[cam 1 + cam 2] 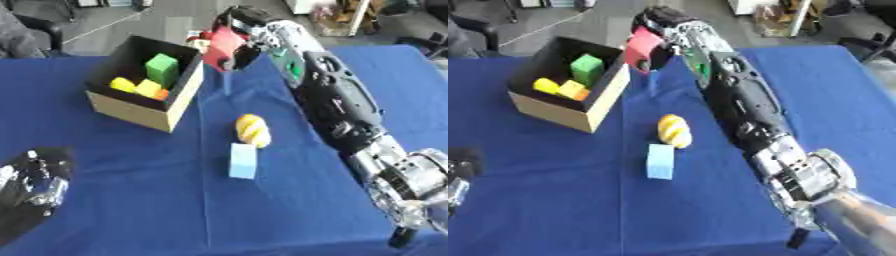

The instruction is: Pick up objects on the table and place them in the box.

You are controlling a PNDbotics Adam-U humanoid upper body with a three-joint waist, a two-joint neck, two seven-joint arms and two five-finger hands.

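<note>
A blue table fills most of the frame. The right arm is stretched diagonally from the lower right to the upper centre, its black and silver links laid out nearly straight. At its end the right hand is seen curled round a red block, which is held in the air just beside the upper right corner of the box, above the table. The box, open-topped with a dark inside and tan outer walls, sits at the upper left; inside it a green block stands upright, with yellow blocks and a bit of orange low beside it. The left hand is seen at the lower left edge; whether its fingers are apart or together cannot be told. Near the centre a yellow striped oval lies on the cloth, and a light blue block lies touching it, just below
</note>
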